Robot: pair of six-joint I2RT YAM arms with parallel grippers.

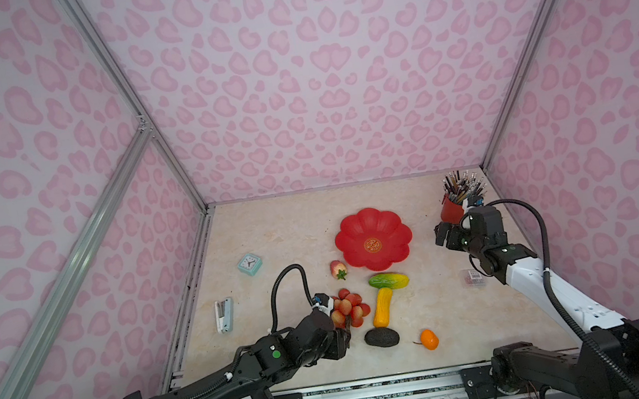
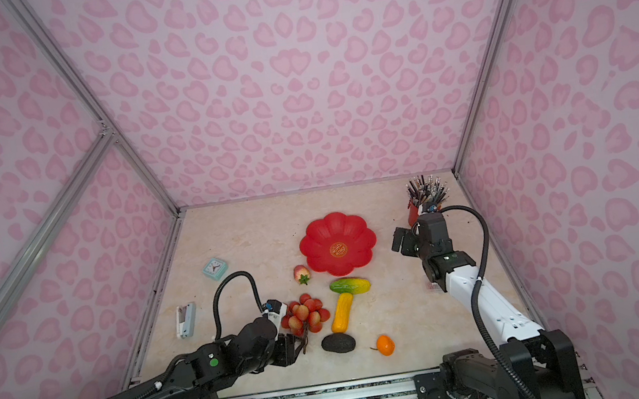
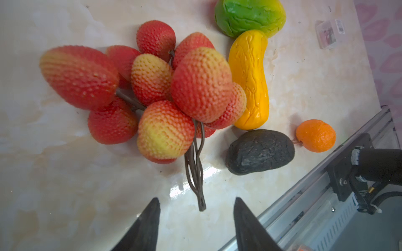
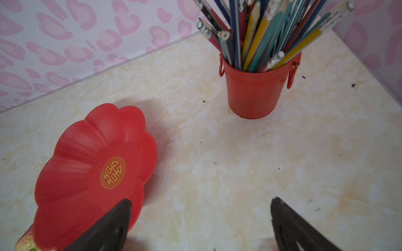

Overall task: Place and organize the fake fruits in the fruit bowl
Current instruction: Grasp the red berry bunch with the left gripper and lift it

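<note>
In both top views the left arm (image 1: 225, 385) covers part of the red lychee bunch (image 1: 349, 307). In the left wrist view the picture's edge cuts the green-yellow oblong (image 3: 250, 17) and the left fingers (image 3: 143, 228). The right arm (image 1: 529, 277) hides part of the pencil cup (image 1: 450, 210) and part of a small clear box (image 1: 471, 278); its label is too small to read. In the right wrist view a right finger (image 4: 104, 228) covers a piece of the fruit bowl (image 4: 87, 134), and the strawberry (image 4: 25, 244) is only a blurred sliver.
</note>
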